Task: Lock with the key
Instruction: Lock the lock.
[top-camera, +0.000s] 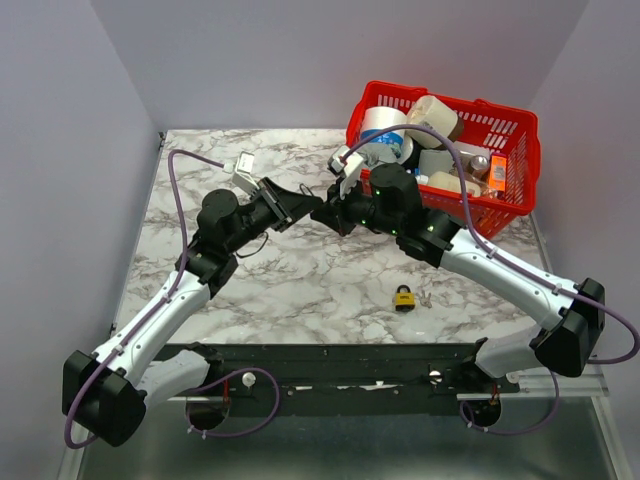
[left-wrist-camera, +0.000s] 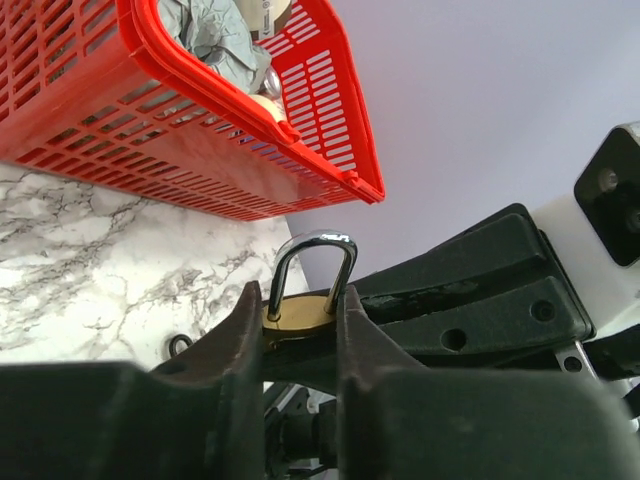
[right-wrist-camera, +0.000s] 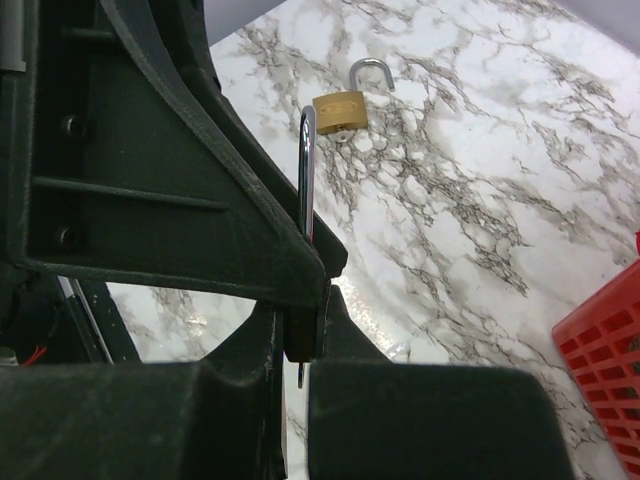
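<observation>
My left gripper (left-wrist-camera: 300, 300) is shut on a brass padlock (left-wrist-camera: 298, 314) and holds it above the table. The padlock's silver shackle (left-wrist-camera: 316, 243) points up and looks closed. My right gripper (right-wrist-camera: 303, 322) is shut on a dark-headed key (right-wrist-camera: 304, 340) pressed against the left gripper's fingers. The shackle also shows edge-on in the right wrist view (right-wrist-camera: 307, 165). In the top view the two grippers (top-camera: 305, 205) (top-camera: 332, 213) meet tip to tip over the table's middle. Only the held padlock's shackle shows there, as a small loop.
A second brass padlock (top-camera: 404, 297) with an open shackle lies on the marble table near the front; it also shows in the right wrist view (right-wrist-camera: 339, 108). A red basket (top-camera: 505, 205) full of items stands at the back right, close behind the right arm.
</observation>
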